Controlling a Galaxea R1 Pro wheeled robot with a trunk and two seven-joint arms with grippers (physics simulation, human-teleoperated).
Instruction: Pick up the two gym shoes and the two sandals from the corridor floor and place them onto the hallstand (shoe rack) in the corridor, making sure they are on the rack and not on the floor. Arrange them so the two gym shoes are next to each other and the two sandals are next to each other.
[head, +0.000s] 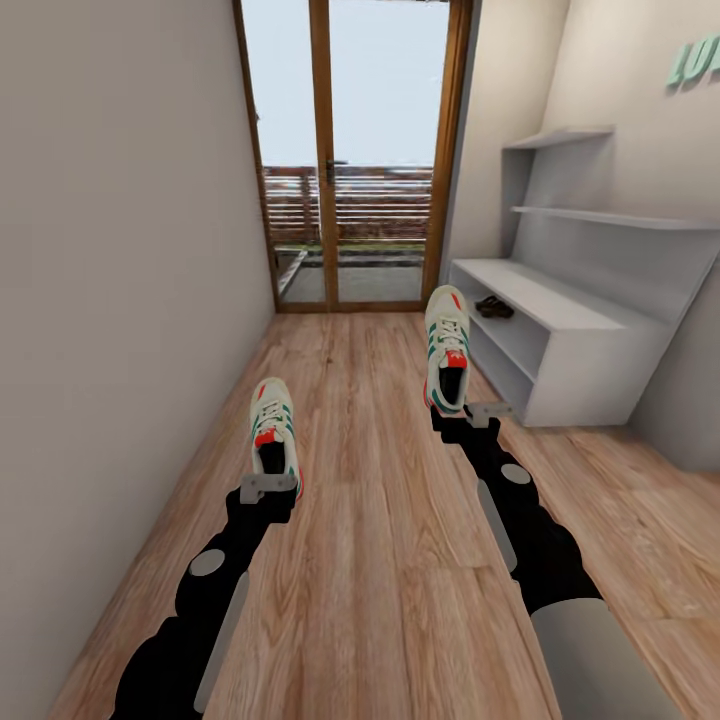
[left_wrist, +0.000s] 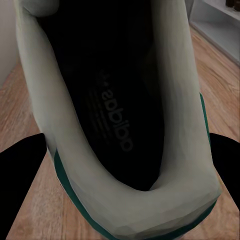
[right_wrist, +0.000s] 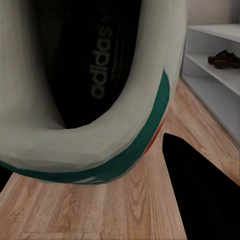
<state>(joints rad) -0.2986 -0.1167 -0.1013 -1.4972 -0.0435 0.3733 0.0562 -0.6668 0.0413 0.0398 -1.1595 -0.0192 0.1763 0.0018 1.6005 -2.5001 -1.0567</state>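
Head view, your stock as it stands. Left pincer (head: 268, 490): clenched on the heel of the left shoe (head: 273, 422), which is held above the floor (head: 380, 520), toe pointing away from you toward the glass door (head: 350, 150). Right pincer (head: 478, 412): clenched on the heel of the right shoe (head: 447, 348), held higher and further forward, just short of the rack (head: 560, 330). Rack: grey, against the right-hand wall, flat top bare, two staggered shelves (head: 590, 215) above it. Sandals (head: 494, 307): dark, both in the rack's upper open compartment, near its far end, side by side.

Left wrist view: you look straight into the left shoe (left_wrist: 120, 125), dark insole with printed logo, one black finger (left_wrist: 20, 185) on each side of the heel. Right wrist view: right shoe (right_wrist: 95, 90) heel with its green stripe close up, a black finger (right_wrist: 205, 200) beside it, the sandals (right_wrist: 225, 58) on the rack's (right_wrist: 210, 85) inner shelf beyond.
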